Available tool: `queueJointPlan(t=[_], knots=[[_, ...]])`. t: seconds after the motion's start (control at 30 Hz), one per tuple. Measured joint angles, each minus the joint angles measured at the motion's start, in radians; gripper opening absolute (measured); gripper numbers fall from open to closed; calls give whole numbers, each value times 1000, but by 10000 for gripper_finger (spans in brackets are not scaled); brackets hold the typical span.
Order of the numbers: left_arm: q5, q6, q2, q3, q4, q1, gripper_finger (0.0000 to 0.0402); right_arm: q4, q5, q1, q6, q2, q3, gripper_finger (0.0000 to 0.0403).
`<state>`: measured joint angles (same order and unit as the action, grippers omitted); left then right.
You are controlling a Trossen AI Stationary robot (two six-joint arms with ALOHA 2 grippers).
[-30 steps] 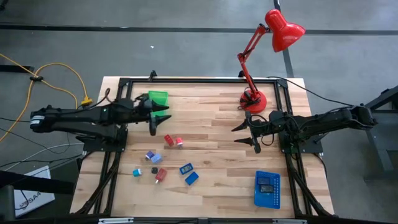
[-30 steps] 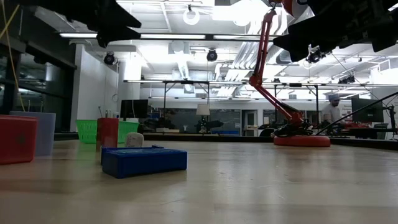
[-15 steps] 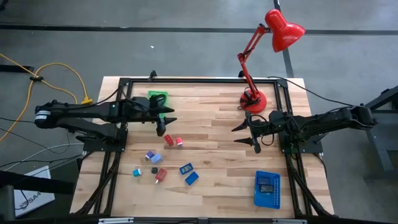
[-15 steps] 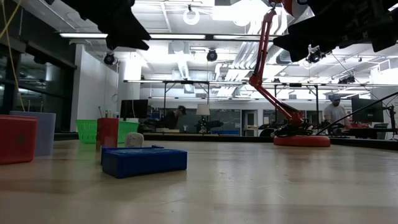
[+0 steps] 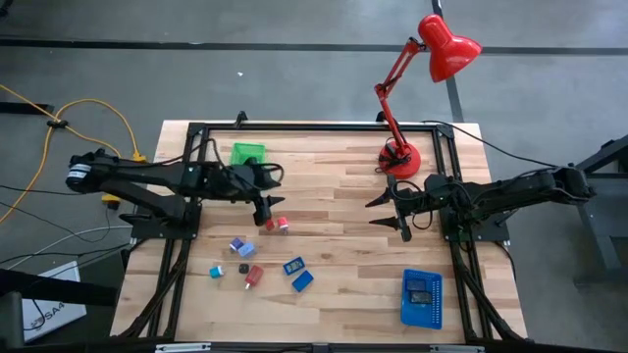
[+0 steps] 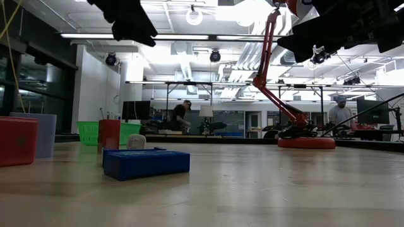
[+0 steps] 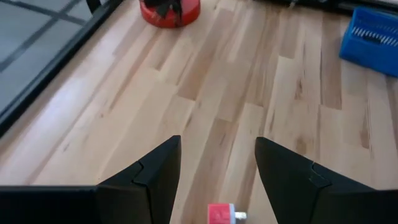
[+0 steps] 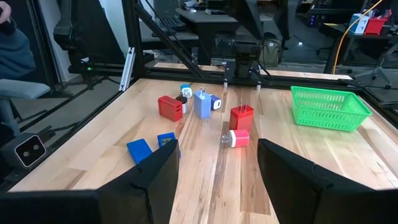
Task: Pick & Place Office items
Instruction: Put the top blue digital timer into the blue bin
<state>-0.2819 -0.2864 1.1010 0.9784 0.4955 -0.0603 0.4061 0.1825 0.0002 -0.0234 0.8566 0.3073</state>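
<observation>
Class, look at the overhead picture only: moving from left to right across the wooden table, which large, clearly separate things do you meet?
Green rectangular mesh tray → small red block with a white end → round red base of the desk lamp → blue perforated tray.

The high camera looks straight down on my table (image 5: 334,196); the low one sits level at its surface. Both wrist cameras face across it, only the left seeing the red lamp (image 5: 432,69).
</observation>
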Motion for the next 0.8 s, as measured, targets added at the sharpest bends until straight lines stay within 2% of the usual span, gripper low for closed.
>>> queueJointPlan(t=[0.4, 0.63, 0.8], knots=[[-4, -131, 142, 135, 179, -30, 199, 0, 0, 0, 0, 0, 0, 204], [-3, -108, 199, 191, 195, -74, 199, 0, 0, 0, 0, 0, 0, 204], [-2, -153, 245, 205, 196, -123, 199, 0, 0, 0, 0, 0, 0, 204]])
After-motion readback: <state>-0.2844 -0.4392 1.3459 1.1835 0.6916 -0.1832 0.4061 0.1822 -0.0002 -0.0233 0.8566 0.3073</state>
